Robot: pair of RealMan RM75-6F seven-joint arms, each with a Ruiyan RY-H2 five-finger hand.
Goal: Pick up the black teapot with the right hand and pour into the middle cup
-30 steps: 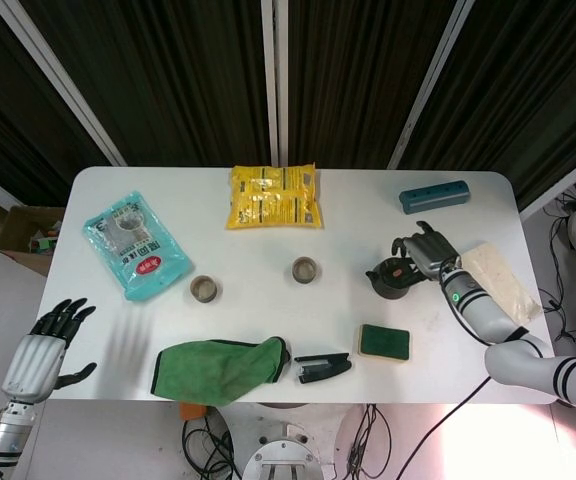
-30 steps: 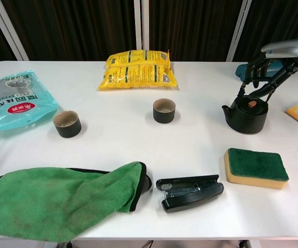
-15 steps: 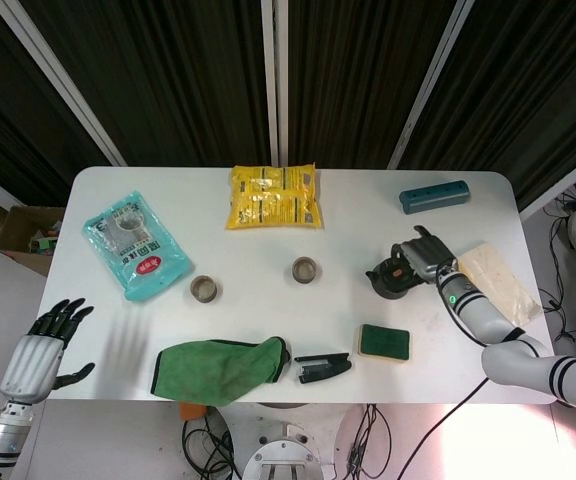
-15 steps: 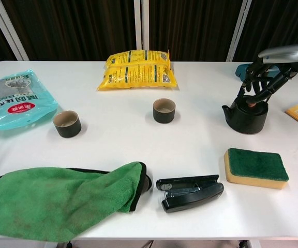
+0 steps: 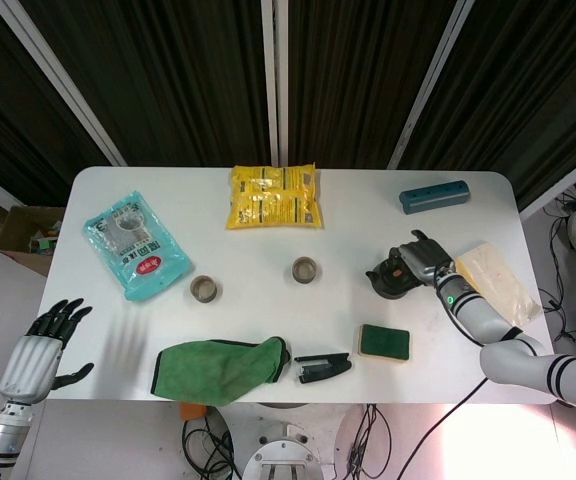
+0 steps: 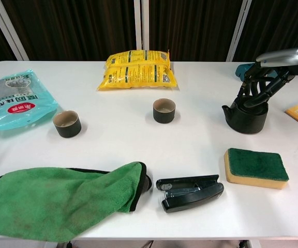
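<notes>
Though curled over the top of the black teapot (image 6: 248,118), not yet lifting: grasp step, by the look of it, with the right robot hand (image 6: 257,90) above the pot on the worktop (image 6: 200,144), far right; firmness of hold impossible to tell. Next, probably: lift, carry left to the middle cup (image 6: 164,110), tip spout-first. Clear path between; sponge (image 6: 256,166), stapler (image 6: 190,192) and green cloth (image 6: 66,199) nearer the front. Left robot hand (image 5: 43,345) spread, holding nothing, low at the left.

White table (image 5: 268,235) (cloth (image 5: 223,368), stapler (image 5: 322,367), sponge (image 5: 385,342))
</notes>
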